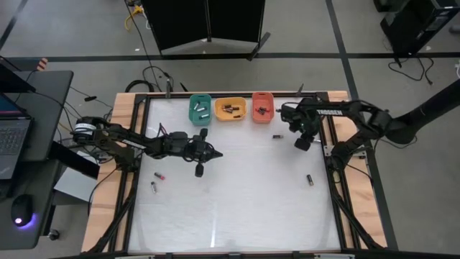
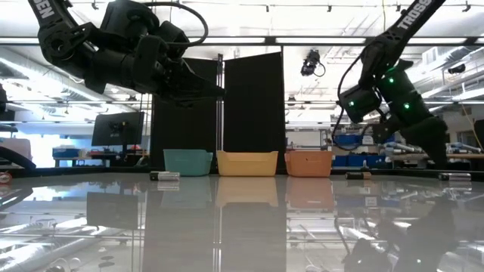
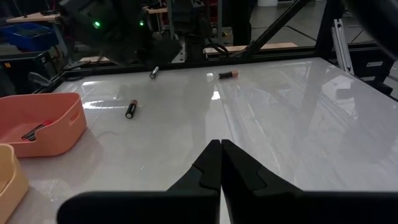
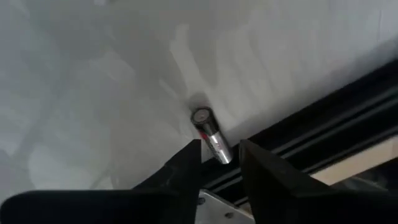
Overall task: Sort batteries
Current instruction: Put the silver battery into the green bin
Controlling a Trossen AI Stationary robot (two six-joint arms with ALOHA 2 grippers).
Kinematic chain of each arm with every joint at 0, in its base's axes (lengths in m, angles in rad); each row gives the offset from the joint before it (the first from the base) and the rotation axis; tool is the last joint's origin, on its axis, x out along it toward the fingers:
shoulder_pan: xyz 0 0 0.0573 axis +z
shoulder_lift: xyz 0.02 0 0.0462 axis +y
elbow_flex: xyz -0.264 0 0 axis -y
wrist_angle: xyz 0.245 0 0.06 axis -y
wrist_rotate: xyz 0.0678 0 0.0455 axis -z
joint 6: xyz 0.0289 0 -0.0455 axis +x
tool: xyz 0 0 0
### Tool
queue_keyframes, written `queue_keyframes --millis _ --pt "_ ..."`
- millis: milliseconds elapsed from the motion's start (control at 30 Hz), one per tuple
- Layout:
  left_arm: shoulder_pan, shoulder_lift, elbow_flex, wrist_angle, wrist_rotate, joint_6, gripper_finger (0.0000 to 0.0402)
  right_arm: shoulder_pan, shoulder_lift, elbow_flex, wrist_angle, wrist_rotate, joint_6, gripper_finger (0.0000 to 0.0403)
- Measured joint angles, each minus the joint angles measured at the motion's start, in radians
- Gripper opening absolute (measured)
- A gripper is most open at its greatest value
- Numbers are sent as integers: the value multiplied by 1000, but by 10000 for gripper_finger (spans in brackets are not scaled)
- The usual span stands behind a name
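Small batteries lie scattered on the white table: one with a pink band (image 1: 159, 175), one beside it (image 1: 153, 187), one near the red tray (image 1: 276, 136) and one toward the right side (image 1: 310, 180). My right gripper (image 4: 219, 146) is open and low over the table's right rail (image 1: 302, 142). Its fingers stand on either side of the near end of a silvery, red-banded battery (image 4: 208, 129) that lies on its side against the dark rail. My left gripper (image 3: 221, 160) is shut on nothing and hovers above the table below the green tray (image 1: 215, 153).
The green tray (image 1: 200, 109), orange tray (image 1: 230, 109) and red tray (image 1: 262, 106) stand in a row at the far edge, each with batteries inside. A dark frame rail (image 4: 311, 140) and a wooden border run along the table's right side. The nearest third of the table is bare.
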Motion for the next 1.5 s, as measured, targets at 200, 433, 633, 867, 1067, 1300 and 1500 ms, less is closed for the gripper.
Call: queue_keyframes --millis 200,433,633,867,1067,1300,1500 --pt "0 0 0 0 0 2 11 16 3 -30 56 -8 -51 131" --pt "0 0 0 0 0 2 11 16 3 -42 84 -31 -87 119" --pt "0 0 0 0 0 3 11 15 3 -42 89 -35 -90 108" --pt "0 0 0 0 0 3 11 15 3 -42 89 -36 -92 110" --pt "0 0 0 0 0 3 11 17 2 -48 90 7 -142 112" --pt "0 0 0 0 0 3 12 17 2 -87 90 13 -201 114" --pt "0 0 0 0 0 5 12 14 2 -128 106 46 -235 110"
